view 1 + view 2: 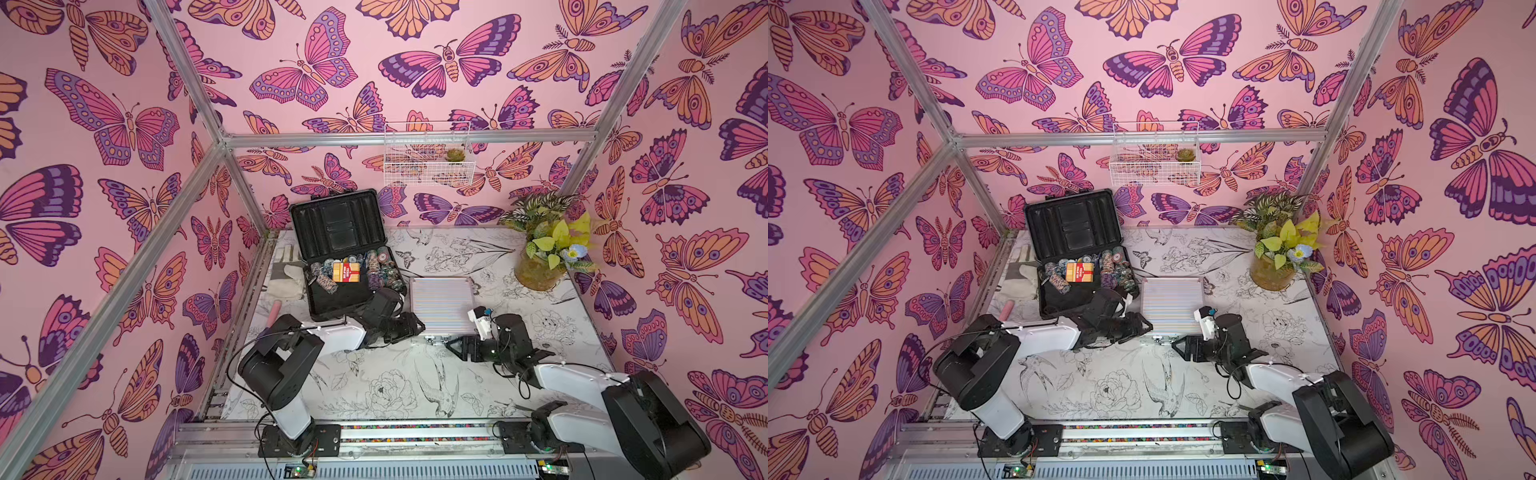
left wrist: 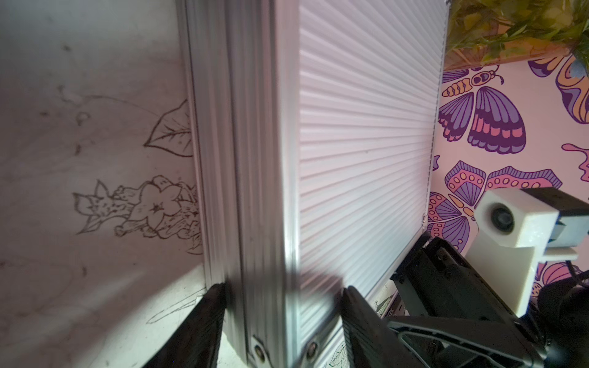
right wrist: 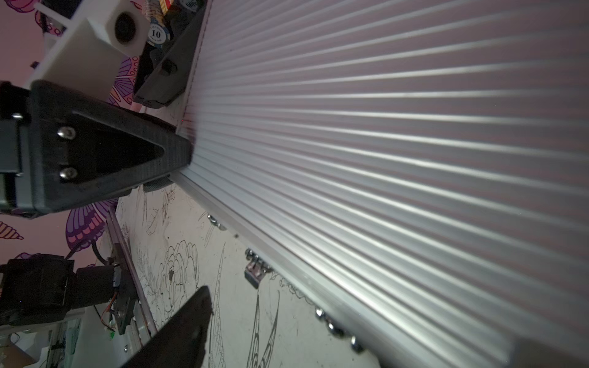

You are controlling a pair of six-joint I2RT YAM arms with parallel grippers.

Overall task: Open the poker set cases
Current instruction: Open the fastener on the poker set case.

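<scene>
The dark poker set case (image 1: 338,230) (image 1: 1073,226) stands open at the back left, its lid upright, with chips and a red card box (image 1: 345,272) inside. The silver ribbed poker set case (image 1: 442,303) (image 1: 1171,303) (image 2: 350,159) (image 3: 382,143) lies flat and closed in the middle. My left gripper (image 1: 417,328) (image 1: 1146,326) (image 2: 283,290) is shut on its near left corner. My right gripper (image 1: 451,345) (image 1: 1177,345) hovers open at the case's front edge, beside the chrome latches (image 3: 255,274). Only one of its fingers (image 3: 188,321) shows, clear of the case.
A potted plant (image 1: 540,253) stands at the back right of the table. A white wire basket (image 1: 428,158) hangs on the back wall. Pale cloth (image 1: 286,274) and a pink roll (image 1: 274,311) lie along the left edge beside the dark case.
</scene>
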